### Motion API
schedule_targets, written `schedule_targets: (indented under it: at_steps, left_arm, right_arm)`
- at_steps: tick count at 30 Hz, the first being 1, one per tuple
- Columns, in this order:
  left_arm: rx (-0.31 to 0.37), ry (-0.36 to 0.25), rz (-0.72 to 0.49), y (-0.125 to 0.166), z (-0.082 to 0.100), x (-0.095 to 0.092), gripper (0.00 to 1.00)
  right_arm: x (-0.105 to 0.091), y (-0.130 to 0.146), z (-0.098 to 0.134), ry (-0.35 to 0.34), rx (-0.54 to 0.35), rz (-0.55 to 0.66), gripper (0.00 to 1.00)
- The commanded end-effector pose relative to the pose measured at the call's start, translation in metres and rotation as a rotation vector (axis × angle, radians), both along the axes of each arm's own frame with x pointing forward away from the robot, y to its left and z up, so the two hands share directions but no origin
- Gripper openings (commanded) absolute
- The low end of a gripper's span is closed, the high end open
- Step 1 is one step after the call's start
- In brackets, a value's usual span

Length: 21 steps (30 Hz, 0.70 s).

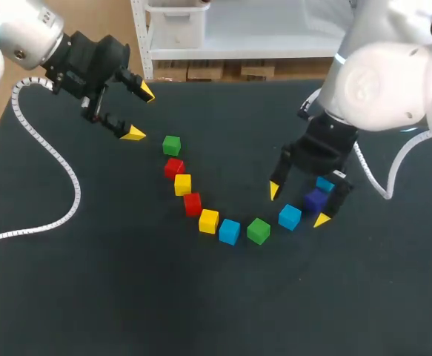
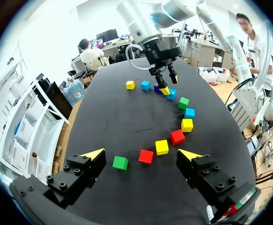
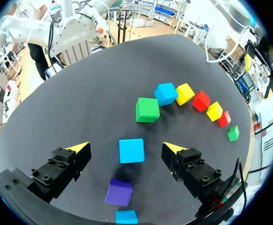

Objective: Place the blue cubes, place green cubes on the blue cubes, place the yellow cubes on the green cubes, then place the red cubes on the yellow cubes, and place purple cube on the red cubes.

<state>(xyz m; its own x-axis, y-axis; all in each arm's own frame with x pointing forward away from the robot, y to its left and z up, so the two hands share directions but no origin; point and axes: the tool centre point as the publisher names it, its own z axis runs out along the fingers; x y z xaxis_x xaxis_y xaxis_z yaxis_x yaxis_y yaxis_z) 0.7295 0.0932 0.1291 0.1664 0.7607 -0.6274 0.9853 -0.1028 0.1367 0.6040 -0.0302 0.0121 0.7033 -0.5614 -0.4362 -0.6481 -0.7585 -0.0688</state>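
An arc of cubes lies on the black table (image 1: 90,282): green (image 1: 171,144), red (image 1: 174,167), yellow (image 1: 183,184), red (image 1: 193,203), yellow (image 1: 208,221), blue (image 1: 229,231), green (image 1: 258,231), blue (image 1: 290,216), purple (image 1: 316,200), blue (image 1: 324,184). My right gripper (image 1: 298,205) hangs open over the arc's right end. In its wrist view a blue cube (image 3: 131,150) lies between the spread fingers (image 3: 126,147), untouched, with the purple cube (image 3: 119,192) nearer the camera. My left gripper (image 1: 140,113) is open, up left of the green end cube (image 2: 120,162), holding nothing.
The left wrist view shows one more yellow cube (image 2: 130,85) beyond the far blue cube (image 2: 145,85); my right arm hides it in the head view. A white cable (image 1: 52,163) from my left arm lies across the table's left side.
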Motion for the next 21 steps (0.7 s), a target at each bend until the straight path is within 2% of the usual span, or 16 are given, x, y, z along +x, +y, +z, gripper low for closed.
schedule_targets:
  at_steps: [1,15,16,17,21]
  left_arm:
    - [0.002,0.003,-0.003,0.0,0.0,0.002,1.0]
    - [0.002,0.003,-0.003,0.0,0.0,0.002,1.0]
    - [0.002,0.003,-0.003,0.0,0.0,0.002,1.0]
    - [0.002,0.003,-0.003,0.0,0.0,0.002,1.0]
    - [0.002,0.003,-0.003,0.0,0.0,0.002,1.0]
  right_arm:
    - [0.004,0.002,-0.004,0.006,-0.011,0.006,1.0]
    - [0.014,0.0,-0.014,0.019,-0.033,-0.019,1.0]
    - [0.014,0.0,-0.014,0.02,-0.033,-0.02,0.87]
    - [0.014,0.001,-0.015,0.021,-0.032,-0.019,0.83]
    - [0.014,0.005,-0.017,0.024,-0.029,-0.009,0.82]
